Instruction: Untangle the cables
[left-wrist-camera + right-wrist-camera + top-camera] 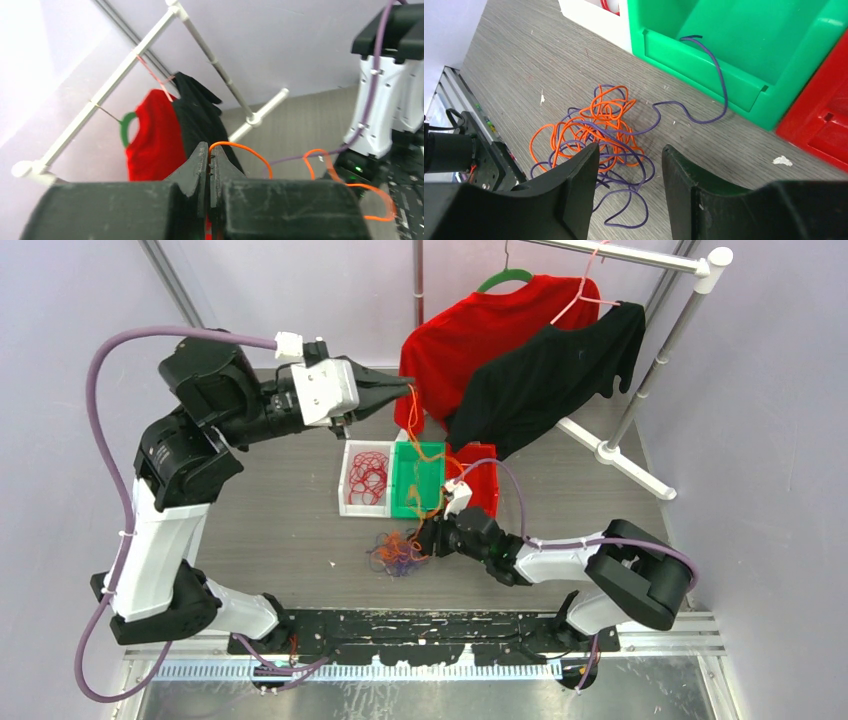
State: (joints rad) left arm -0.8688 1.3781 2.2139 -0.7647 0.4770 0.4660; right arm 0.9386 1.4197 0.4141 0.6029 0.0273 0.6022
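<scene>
Nearest me, the right gripper hangs half open just over the tangle of orange and purple cables on the table, holding nothing. One purple strand strays into the green bin behind. Farther back, the left gripper is up high, pinched shut on an orange cable. If it pulls while the knot is unpinned, I'd expect the loops to tighten.

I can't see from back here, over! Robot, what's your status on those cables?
Left pincer shut on an orange cable, raised off the table. Right pincer open at the tangle. One purple strand trails into the green bin.
</scene>
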